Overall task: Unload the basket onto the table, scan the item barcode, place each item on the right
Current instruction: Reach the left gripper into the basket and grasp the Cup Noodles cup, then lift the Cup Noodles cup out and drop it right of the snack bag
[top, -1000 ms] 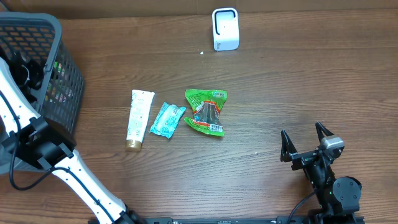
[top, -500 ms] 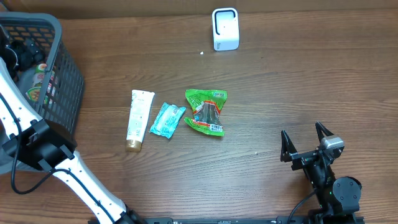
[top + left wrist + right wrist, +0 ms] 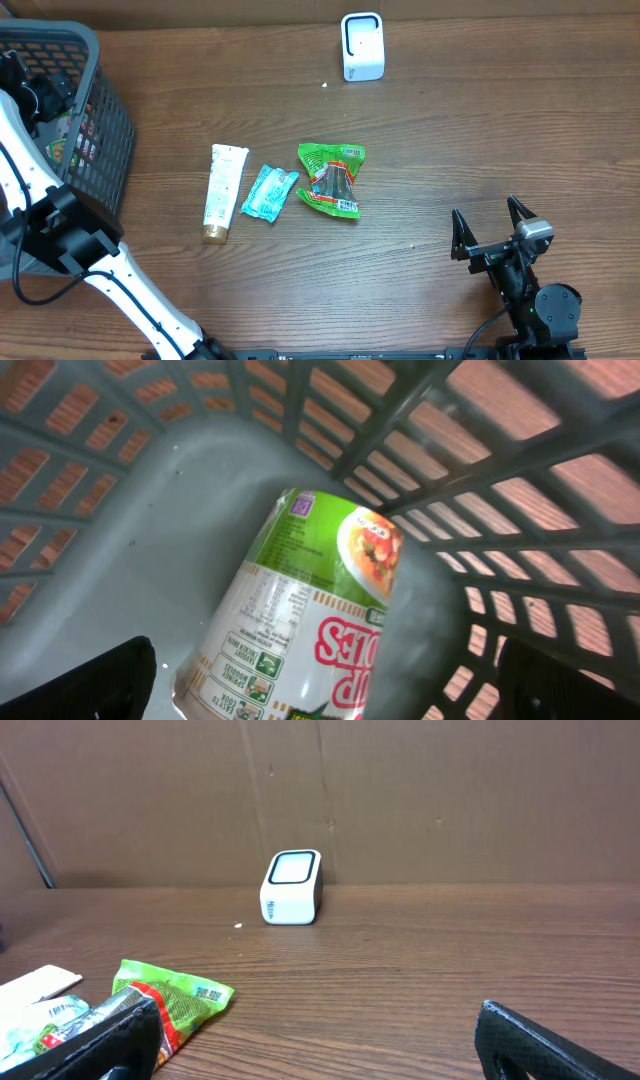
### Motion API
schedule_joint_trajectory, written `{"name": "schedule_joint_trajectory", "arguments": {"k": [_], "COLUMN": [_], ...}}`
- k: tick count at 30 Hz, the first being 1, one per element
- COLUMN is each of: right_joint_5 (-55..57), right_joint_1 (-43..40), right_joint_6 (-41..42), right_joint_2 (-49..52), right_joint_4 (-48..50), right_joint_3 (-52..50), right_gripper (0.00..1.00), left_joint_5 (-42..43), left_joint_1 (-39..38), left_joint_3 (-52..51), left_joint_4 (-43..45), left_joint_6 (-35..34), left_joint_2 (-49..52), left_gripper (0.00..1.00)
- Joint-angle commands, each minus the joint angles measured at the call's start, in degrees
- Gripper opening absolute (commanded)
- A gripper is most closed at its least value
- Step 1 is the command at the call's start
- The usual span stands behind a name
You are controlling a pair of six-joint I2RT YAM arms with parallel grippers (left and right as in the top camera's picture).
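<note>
Overhead, a tube (image 3: 221, 190), a teal packet (image 3: 269, 192) and a green packet (image 3: 334, 180) are seen lying side by side mid-counter (image 3: 500, 120), with a white scanner (image 3: 362, 46) at the far edge. The left gripper (image 3: 325, 650) is seen inside the grey basket (image 3: 110, 120) at the left, its fingers spread wide to either side of a noodle cup (image 3: 300, 620) lying on the basket floor; nothing is gripped. The right gripper (image 3: 484, 215) is held wide open and empty at the near right.

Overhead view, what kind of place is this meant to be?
Probably a mock shop checkout on a wooden table: a white barcode scanner at the far edge, a grey shopping basket holding a noodle cup at the left, and a tube, teal packet and green snack bag laid out mid-table.
</note>
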Motion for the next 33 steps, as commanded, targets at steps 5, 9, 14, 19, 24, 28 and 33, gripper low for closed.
{"name": "schedule_joint_trajectory", "arguments": {"k": [5, 9, 14, 19, 24, 28, 33], "right_joint_5": [0.39, 0.39, 0.39, 0.39, 0.39, 0.39, 0.39], "right_joint_1": [0.33, 0.33, 0.33, 0.33, 0.33, 0.33, 0.33], "right_joint_6": [0.42, 0.42, 0.42, 0.42, 0.42, 0.42, 0.42], "right_joint_2": [-0.68, -0.68, -0.68, -0.68, -0.68, -0.68, -0.68], "right_joint_4": [0.22, 0.22, 0.22, 0.22, 0.22, 0.22, 0.22], "right_joint_3": [-0.61, -0.61, -0.61, -0.61, -0.61, -0.61, -0.61], "right_gripper": [1.00, 1.00, 1.00, 1.00, 1.00, 1.00, 1.00], "left_joint_5": [-3.91, -4.48, -4.48, -4.44, -4.37, -4.39, -4.44], "left_joint_1": [0.00, -0.07, 0.04, -0.07, -0.07, -0.04, 0.02], "left_joint_3": [-7.06, -12.28, -15.17, -15.17, -14.80, -12.28, -3.89], "left_joint_4": [0.98, 1.95, 1.79, 1.25, 0.28, -1.25, -5.22], "left_joint_6": [1.36, 2.62, 4.33, 3.98, 1.92, 1.88, -1.11], "left_joint_2": [-0.74, -0.74, -0.74, -0.76, -1.01, -1.77, -2.56], "left_gripper": [1.00, 1.00, 0.96, 0.82, 0.75, 0.73, 0.74]}}
